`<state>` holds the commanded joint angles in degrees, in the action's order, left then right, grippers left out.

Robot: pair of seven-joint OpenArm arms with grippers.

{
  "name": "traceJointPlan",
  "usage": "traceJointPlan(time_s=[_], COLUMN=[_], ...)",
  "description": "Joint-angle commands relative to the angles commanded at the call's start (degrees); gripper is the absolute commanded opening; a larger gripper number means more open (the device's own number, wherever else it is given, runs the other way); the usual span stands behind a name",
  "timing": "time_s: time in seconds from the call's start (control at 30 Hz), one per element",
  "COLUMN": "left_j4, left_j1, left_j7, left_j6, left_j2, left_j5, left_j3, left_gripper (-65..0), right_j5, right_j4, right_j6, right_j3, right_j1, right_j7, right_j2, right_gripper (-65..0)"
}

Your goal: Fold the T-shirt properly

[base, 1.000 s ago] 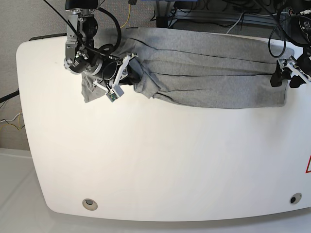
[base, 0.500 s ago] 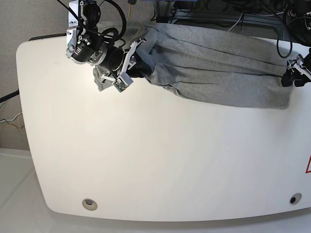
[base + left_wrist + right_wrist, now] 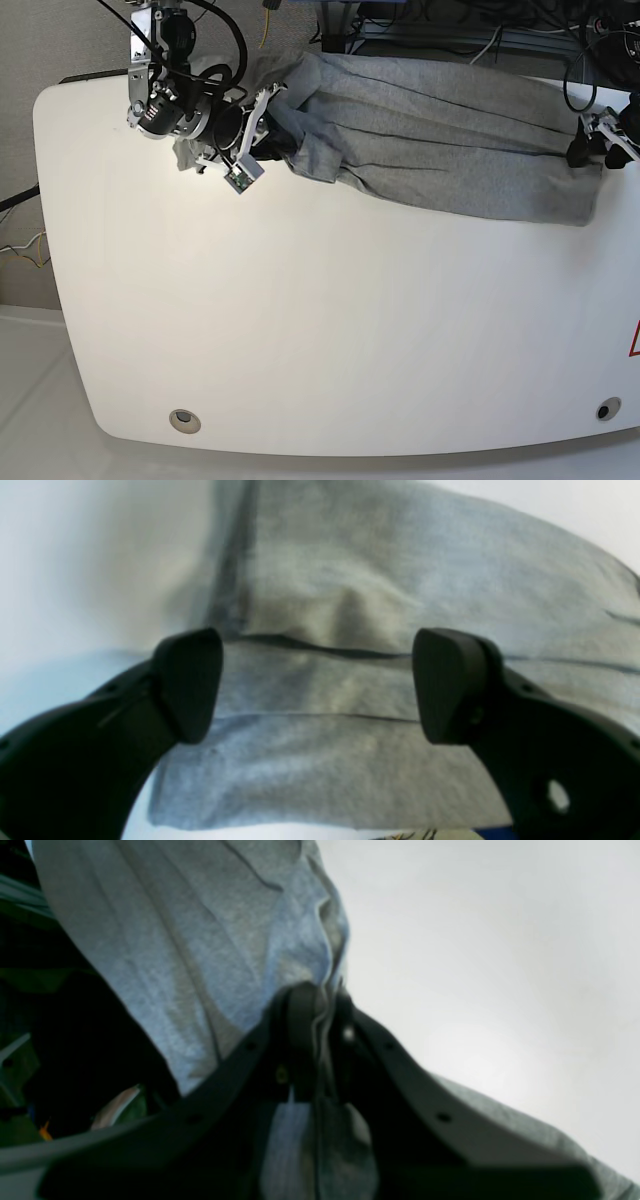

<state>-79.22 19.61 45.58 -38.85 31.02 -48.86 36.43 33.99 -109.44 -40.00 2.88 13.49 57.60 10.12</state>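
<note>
Grey cotton, one T-shirt (image 3: 450,140) only, lying bunched in long creases along the far side of the white surface (image 3: 330,330), stretched between the two claws. Right claw (image 3: 312,1015) clamped tight on a gathered fold at one end of the garment, fabric pinched between the pads and hanging loose behind. Left claw (image 3: 317,680) spread wide and holding nothing, hovering just above the other end, with a hem or fold line running straight between its fingertips (image 3: 190,680). Soft, light and limp by the look of it: likely to sag, drag and wrinkle rather than keep any shape, so best pinched at a corner or along a hem, with both ends held for an even spread. No lettering visible on the side showing. Two claws, one garment, nothing else on the surface nearby.
</note>
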Motion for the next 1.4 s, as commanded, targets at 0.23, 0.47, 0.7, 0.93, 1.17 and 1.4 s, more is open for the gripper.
traceJointPlan(time_s=[0.23, 0.47, 0.7, 0.93, 1.17, 1.4], left_j4=[-2.5, -1.4, -1.0, 1.9, 4.7, 6.7], left_j1=[0.6, 0.3, 0.6, 0.1, -0.4, -1.0], left_j7=[1.8, 2.4, 1.9, 2.1, 1.0, 0.1], left_j6=[-0.7, -1.0, -1.2, -1.2, -1.2, -1.2], left_j2=[-1.3, -1.5, -2.4, -2.8, -3.0, -2.2], left_j5=[-0.2, -0.7, -0.6, -0.4, 0.1, -0.1], left_j3=[1.7, 3.5, 5.5, 3.7, 2.2, -0.4], left_gripper=[-8.6, -11.0, -17.8, -27.3, -39.7, -54.5], right_j5=[1.4, 1.5, 1.2, 1.6, 1.5, 0.9], right_j4=[0.2, 0.3, 0.0, 0.1, 0.2, 0.4], right_j6=[0.00, 0.00, 0.00, 0.00, 0.00, 0.00], right_j3=[1.1, 1.7, 1.9, 2.2, 2.4, 2.0], right_j1=[0.7, 1.5, 1.8, 1.2, 1.1, 1.0], right_j7=[-0.5, -0.8, -0.9, 0.2, 0.2, 0.1], right_j2=[2.4, 4.9, 6.3, 5.7, 5.4, 5.3], right_gripper=[-62.3, -61.8, -61.5, -60.9, -60.7, -59.8])
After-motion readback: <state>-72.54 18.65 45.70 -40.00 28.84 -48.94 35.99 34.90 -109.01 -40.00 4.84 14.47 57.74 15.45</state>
